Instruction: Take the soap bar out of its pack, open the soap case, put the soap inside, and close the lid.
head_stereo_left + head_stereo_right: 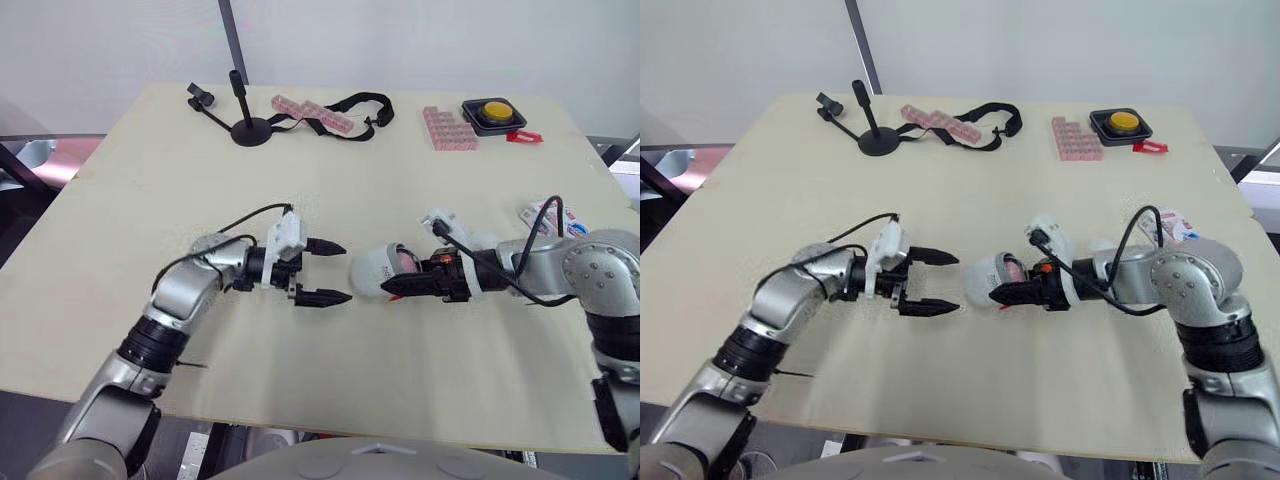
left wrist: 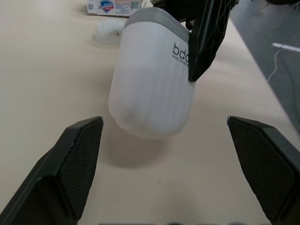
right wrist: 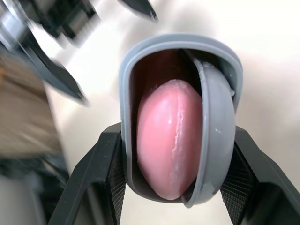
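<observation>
Tabletop (image 1: 120, 200): pale, work at ctr. L gripper (image 1: 347, 271): jaws wide open, empty, pointing right at the case, just beside it, not touching. R gripper (image 3: 176, 140): jaws clamped on soap case (image 1: 368, 268) from both sides, at ctr of tabletop. Case: white body, grey rim, mouth facing R wrist; lid (image 3: 218, 136) ajar, swung to one side. Soap bar (image 3: 164, 140): pink, seated inside case. Pack (image 1: 1178, 228): lying on the right, beyond R arm, well apart from case.
</observation>
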